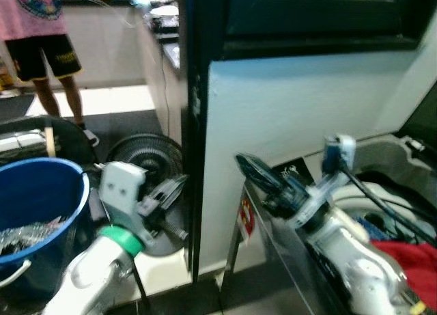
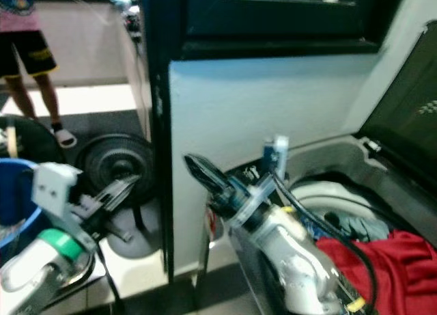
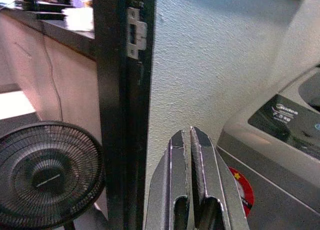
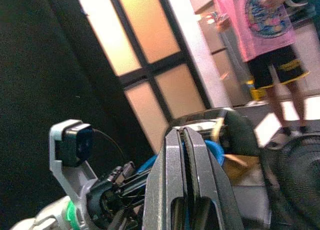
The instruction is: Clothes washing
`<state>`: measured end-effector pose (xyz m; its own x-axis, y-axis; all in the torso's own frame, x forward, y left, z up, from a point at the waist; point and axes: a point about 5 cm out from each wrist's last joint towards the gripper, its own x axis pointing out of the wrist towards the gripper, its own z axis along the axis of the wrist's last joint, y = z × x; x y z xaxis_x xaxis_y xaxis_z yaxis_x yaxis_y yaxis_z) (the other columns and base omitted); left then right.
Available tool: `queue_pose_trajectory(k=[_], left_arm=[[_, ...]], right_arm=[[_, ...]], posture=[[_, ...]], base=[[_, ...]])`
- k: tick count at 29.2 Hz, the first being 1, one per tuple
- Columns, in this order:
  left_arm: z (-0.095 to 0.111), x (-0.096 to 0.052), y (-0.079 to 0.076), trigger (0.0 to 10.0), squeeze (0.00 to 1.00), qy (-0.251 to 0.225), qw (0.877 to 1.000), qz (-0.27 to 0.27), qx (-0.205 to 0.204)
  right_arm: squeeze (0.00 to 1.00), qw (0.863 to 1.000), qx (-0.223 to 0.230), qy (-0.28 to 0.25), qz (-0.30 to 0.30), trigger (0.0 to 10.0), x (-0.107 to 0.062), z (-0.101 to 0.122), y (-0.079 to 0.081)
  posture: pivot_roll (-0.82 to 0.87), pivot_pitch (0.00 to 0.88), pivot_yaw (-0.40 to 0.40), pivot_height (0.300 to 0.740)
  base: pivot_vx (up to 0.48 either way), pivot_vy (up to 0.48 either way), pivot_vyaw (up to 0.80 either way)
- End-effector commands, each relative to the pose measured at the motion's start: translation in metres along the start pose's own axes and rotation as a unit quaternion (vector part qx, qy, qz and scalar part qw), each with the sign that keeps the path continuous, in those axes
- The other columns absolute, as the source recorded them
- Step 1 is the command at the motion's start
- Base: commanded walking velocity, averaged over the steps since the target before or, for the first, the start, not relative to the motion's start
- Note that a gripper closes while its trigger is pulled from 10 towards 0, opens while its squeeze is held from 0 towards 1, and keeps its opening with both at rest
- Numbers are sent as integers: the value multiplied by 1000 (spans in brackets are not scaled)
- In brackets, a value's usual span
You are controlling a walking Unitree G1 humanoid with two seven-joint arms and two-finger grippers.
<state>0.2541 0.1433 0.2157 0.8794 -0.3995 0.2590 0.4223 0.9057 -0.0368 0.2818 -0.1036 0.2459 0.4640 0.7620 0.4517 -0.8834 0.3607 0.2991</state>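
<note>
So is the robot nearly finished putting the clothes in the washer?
Partly. A red cloth and bluish clothes already lie in the open grey top-loading washing machine. Nothing is in hand: the left pincer and right pincer are both shut and empty. The big blue plastic bucket still holds something pale, so more may be left.

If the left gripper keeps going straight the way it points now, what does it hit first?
Most likely the white textured wall right beside the black door frame. The left gripper, fingers shut, aims at that corner, with the washing machine off to one side. Depth is hard to judge.
</note>
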Motion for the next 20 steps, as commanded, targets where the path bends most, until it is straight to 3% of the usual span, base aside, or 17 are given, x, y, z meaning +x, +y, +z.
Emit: queue_pose_trajectory(k=[1,14,18,20], left_arm=[[0,1,-5,10000,0,-5,1000,-12,-10],[1,2,-8,10000,0,-9,1000,-16,-17],[1,1,-8,10000,0,-9,1000,-17,-18],[1,1,-7,10000,0,-9,1000,-11,-18]], right_arm=[[0,1000,12,0,-15,10000,-5,-1,-4],[0,1000,13,13,-10,10000,-2,-5,-1],[0,1000,-2,19,-1,10000,-1,-5,2],[0,1000,-18,23,8,10000,3,-5,6]], posture=[[16,0,-8,740],[18,0,-10,740],[18,0,-10,740],[16,0,-10,740]], base=[[0,0,0],[0,443,0],[0,480,0],[0,480,800]])
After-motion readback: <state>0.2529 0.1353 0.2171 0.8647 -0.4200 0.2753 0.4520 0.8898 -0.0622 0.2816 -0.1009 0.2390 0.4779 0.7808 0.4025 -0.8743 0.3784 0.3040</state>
